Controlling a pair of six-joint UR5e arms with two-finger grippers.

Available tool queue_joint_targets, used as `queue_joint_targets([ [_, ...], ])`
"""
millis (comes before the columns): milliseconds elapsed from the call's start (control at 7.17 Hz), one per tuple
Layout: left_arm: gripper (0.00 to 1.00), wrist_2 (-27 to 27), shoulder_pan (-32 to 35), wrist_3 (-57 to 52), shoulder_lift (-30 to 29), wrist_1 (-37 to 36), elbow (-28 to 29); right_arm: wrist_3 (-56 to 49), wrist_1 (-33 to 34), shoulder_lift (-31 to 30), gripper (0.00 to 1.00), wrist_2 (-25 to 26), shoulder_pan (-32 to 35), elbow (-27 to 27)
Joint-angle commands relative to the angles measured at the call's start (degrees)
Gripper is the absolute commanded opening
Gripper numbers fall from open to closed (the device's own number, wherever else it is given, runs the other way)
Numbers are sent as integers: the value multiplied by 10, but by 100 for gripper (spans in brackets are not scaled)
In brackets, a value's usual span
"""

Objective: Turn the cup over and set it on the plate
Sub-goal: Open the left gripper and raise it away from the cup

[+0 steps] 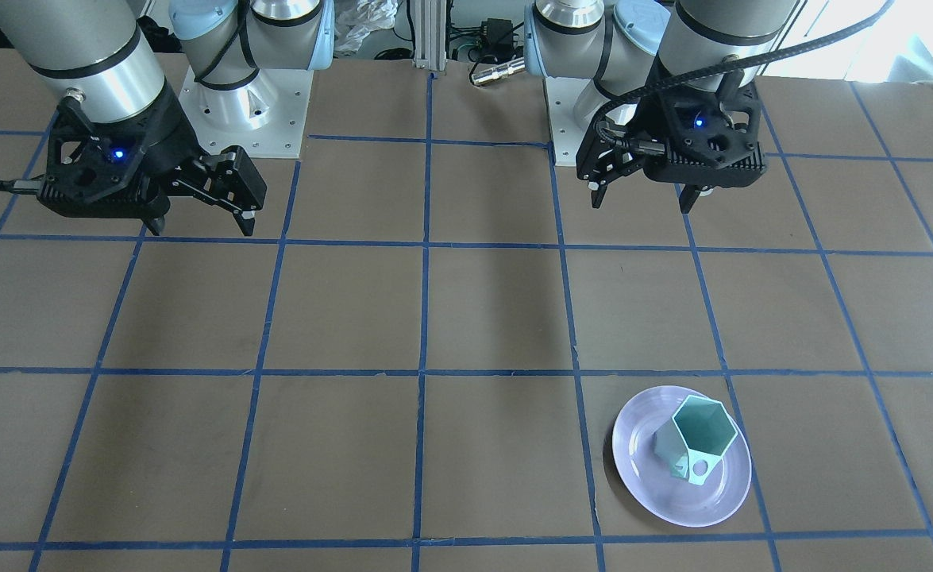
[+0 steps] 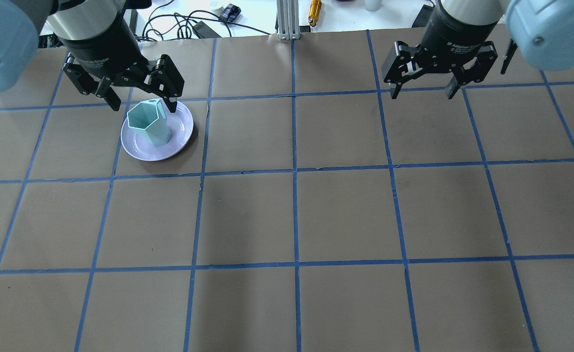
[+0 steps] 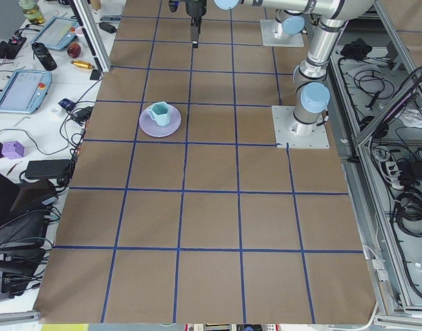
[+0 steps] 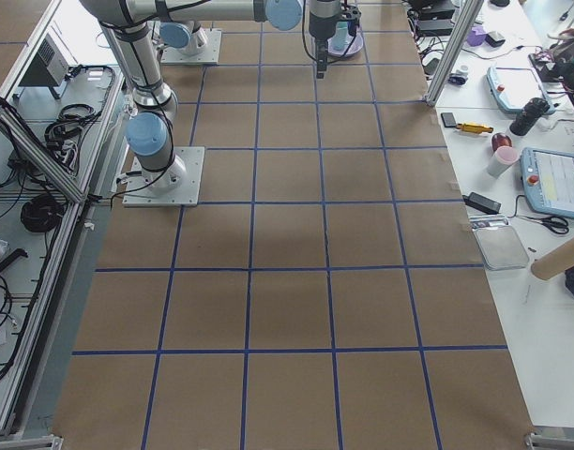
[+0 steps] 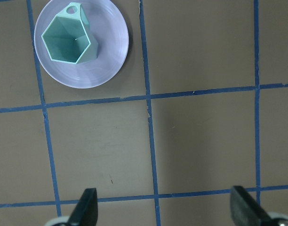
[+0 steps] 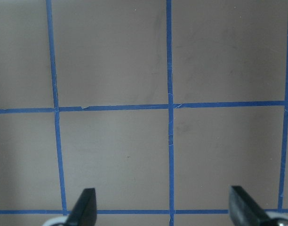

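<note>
pale mint-green faceted cup: upright, mouth up, on the round glossy lavender plate, ahead of and below the left end effector.
left end effector: wide open, empty.
right end effector: wide open, empty, well apart.
step: placement looks finished; already withdrawn upward, clear of the handle.

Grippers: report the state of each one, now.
Left gripper: open, empty, clear of the cup on the plate.
Right gripper: open, empty.
</note>
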State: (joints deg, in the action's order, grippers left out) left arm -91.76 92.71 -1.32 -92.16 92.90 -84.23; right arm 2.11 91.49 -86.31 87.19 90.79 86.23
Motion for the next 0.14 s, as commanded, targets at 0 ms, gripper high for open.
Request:
queue_joint_targets([
  [0, 100, -1, -1, -1, 0, 0, 0, 0, 0, 0, 100, 0, 0, 0],
])
